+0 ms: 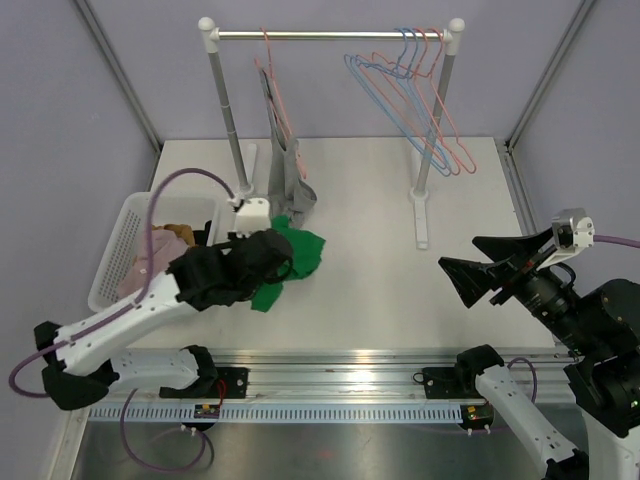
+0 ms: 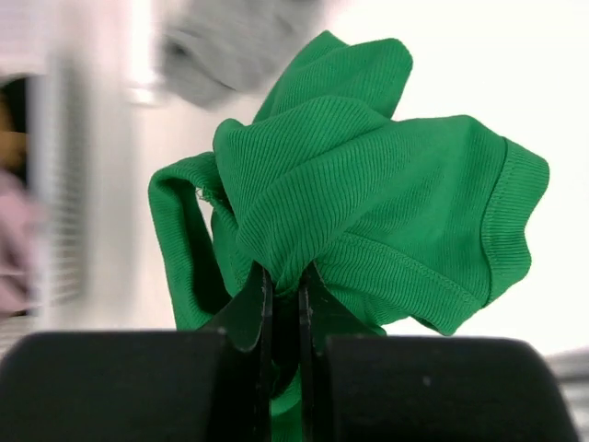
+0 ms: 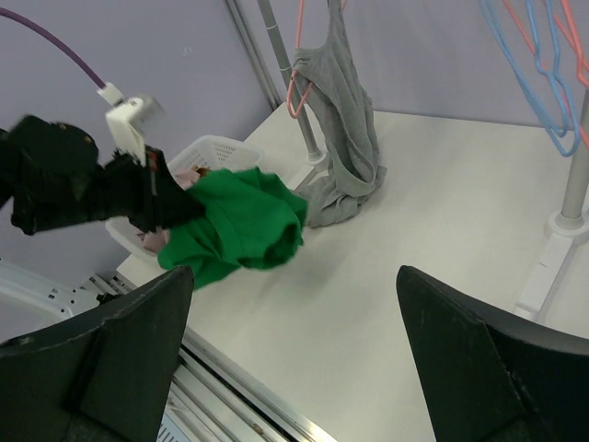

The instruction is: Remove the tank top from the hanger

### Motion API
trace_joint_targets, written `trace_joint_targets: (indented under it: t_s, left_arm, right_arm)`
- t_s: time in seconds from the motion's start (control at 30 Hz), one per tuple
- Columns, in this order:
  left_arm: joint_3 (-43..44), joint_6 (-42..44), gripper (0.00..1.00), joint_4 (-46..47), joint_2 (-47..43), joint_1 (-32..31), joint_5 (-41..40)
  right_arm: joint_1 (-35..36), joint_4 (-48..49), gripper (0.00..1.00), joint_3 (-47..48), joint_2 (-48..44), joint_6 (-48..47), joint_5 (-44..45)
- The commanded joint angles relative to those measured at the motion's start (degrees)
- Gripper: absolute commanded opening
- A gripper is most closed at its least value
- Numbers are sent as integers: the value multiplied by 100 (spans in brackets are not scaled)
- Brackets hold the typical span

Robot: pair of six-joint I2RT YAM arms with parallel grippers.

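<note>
One white basket (image 1: 112,262) at L edge of table (image 1: 380,290): pink cloth (image 1: 135,272) and sth tan (image 1: 178,233) inside, rest hidden by L arm. L gripper (image 2: 283,276) clamped on 1 green garment (image 2: 368,184), bunched just R of basket. R gripper (image 1: 458,251) spread wide, nothing in it. Grey tank top (image 1: 288,170): 1, on pink hanger (image 1: 275,80) at L end of rail (image 1: 330,36), hem slumped on table. Empty hangers (image 1: 410,80) at R end, blue & pink, can't tell exact no.

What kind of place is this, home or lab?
Probably a lab test cell: plain purple walls with metal framing, a small clothes rail with hangers on a white table, and a laundry basket.
</note>
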Motion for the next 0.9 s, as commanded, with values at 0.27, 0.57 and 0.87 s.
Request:
trace_joint_targets:
  t_s: [0.27, 0.57, 0.87]
  left_arm:
    - [1488, 2222, 0, 8, -616, 3296, 470]
    - [1690, 2777, 0, 404, 490, 5978, 1938]
    - [831, 2425, 0, 1009, 1546, 7191, 2386]
  right_arm:
    - [-13, 394, 99, 154, 115, -19, 9]
    - [-22, 623, 99, 84, 221, 7, -175]
    - [-22, 834, 100, -162, 195, 16, -404]
